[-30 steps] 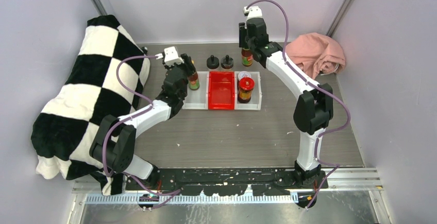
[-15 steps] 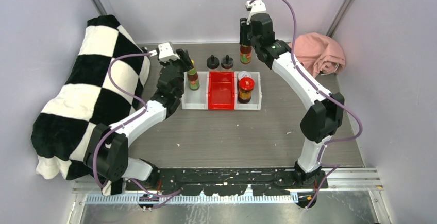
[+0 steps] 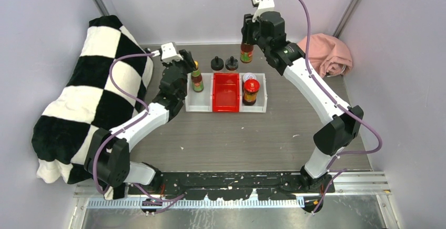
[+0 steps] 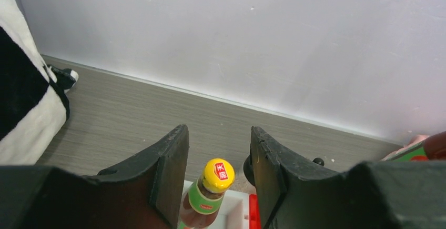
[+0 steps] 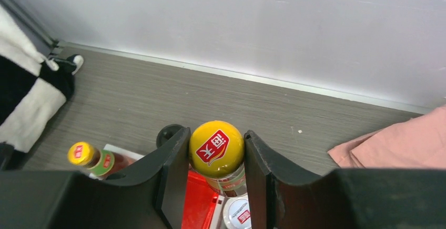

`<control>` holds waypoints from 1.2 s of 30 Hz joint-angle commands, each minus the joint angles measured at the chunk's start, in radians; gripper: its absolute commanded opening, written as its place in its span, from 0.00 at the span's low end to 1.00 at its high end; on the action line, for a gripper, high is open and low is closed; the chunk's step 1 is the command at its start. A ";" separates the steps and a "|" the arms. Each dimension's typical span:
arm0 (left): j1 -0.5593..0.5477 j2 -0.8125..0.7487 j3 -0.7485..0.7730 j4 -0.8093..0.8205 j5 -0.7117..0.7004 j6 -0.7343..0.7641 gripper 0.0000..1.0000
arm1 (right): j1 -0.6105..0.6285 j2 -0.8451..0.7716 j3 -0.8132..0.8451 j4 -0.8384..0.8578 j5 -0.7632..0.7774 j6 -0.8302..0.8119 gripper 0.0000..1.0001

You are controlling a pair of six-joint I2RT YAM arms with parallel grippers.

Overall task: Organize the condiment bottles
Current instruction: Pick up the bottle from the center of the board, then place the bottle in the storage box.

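My right gripper (image 3: 246, 38) is shut on the yellow cap of a slim red sauce bottle (image 5: 216, 149) and holds it upright in the air behind the bins. A second yellow-capped, green-labelled bottle (image 3: 196, 79) stands in the left white bin (image 3: 200, 104). My left gripper (image 4: 218, 131) hangs open over that bottle's cap (image 4: 218, 175) with gaps on both sides. Two black-lidded shakers (image 3: 217, 63) (image 3: 231, 62) stand on the table behind the red bin (image 3: 226, 93). A red-lidded dark jar (image 3: 251, 91) sits in the right white bin (image 3: 261, 102).
A small white-lidded pot (image 3: 249, 76) sits behind the red-lidded jar in the right bin. A black-and-white checkered blanket (image 3: 89, 97) fills the left side. Crumpled pink cloth (image 3: 323, 54) lies at the back right. Walls close in at the back and on both sides.
My left gripper has risen a little, still open over the bottle in the left white bin. The right arm has raised its bottle and carried it slightly left.
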 commanded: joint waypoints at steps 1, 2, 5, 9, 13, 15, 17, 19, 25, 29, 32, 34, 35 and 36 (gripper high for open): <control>-0.003 -0.057 0.052 0.020 -0.027 0.016 0.48 | 0.047 -0.127 0.019 0.123 -0.014 0.012 0.01; -0.003 -0.064 0.054 0.016 -0.028 0.019 0.48 | 0.057 -0.135 0.011 0.124 -0.011 0.011 0.01; -0.003 -0.091 0.056 0.012 -0.035 0.031 0.47 | 0.088 -0.156 -0.012 0.125 -0.007 0.013 0.01; -0.003 -0.140 0.055 0.006 -0.044 0.050 0.48 | 0.139 -0.176 -0.040 0.125 0.004 0.009 0.01; -0.003 -0.207 0.049 -0.003 -0.052 0.073 0.47 | 0.198 -0.192 -0.065 0.123 0.023 -0.001 0.01; -0.002 -0.240 0.046 -0.007 -0.052 0.081 0.47 | 0.221 -0.197 -0.077 0.123 0.026 -0.001 0.01; -0.003 -0.274 0.045 -0.013 -0.050 0.088 0.47 | 0.244 -0.196 -0.086 0.124 0.031 -0.001 0.01; -0.003 -0.307 0.044 -0.021 -0.047 0.092 0.47 | 0.269 -0.194 -0.093 0.123 0.040 -0.001 0.01; -0.003 -0.397 0.057 -0.055 -0.029 0.102 0.46 | 0.335 -0.180 -0.114 0.138 0.058 0.000 0.01; -0.003 -0.432 0.081 -0.084 -0.012 0.107 0.46 | 0.379 -0.151 -0.109 0.146 0.071 -0.008 0.01; -0.003 -0.454 0.099 -0.102 -0.006 0.110 0.46 | 0.403 -0.129 -0.105 0.156 0.078 -0.012 0.01; -0.003 -0.463 0.113 -0.121 0.002 0.112 0.46 | 0.414 -0.115 -0.103 0.163 0.079 -0.012 0.01; -0.003 -0.466 0.120 -0.129 0.006 0.112 0.46 | 0.418 -0.109 -0.103 0.168 0.079 -0.010 0.01; -0.003 -0.471 0.126 -0.135 0.008 0.112 0.46 | 0.422 -0.103 -0.103 0.172 0.079 -0.010 0.01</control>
